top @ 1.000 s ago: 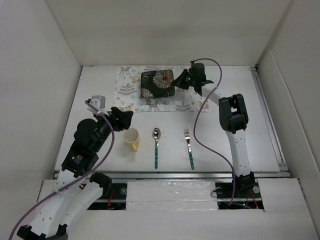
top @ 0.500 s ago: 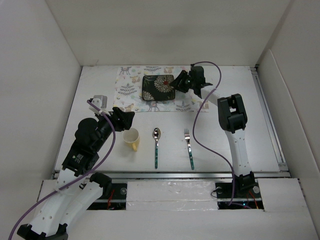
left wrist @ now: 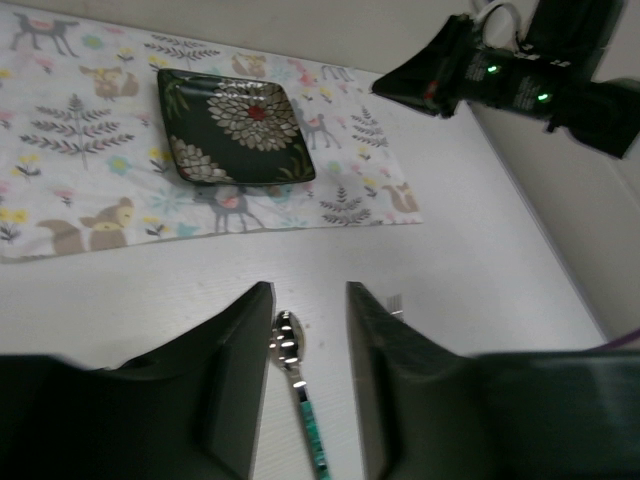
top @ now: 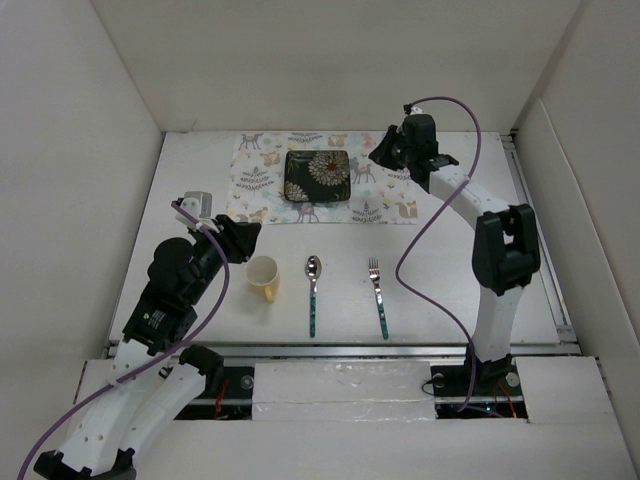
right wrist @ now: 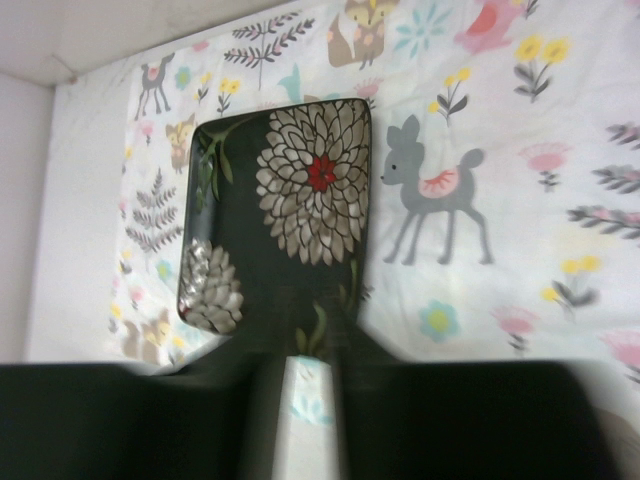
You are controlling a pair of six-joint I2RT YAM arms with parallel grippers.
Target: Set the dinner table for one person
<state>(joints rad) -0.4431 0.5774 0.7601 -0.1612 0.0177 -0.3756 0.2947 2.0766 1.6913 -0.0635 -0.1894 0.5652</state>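
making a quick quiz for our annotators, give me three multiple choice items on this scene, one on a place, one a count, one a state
1. Where does the dark floral plate lie?
A) on the printed mat
B) on bare tabletop by the arms' bases
C) on top of a bowl

2. How many pieces of cutlery lie on the bare dinner table?
A) one
B) two
C) four

3. How is the left end effector?
A) shut on a napkin
B) shut tight on nothing
C) open, holding nothing

Answers:
1 A, the plate sits wholly on the mat.
2 B, only a spoon and a fork lie there, side by side.
3 C, the left wrist view shows its fingers apart, gripping nothing, with the spoon lying on the table beneath.
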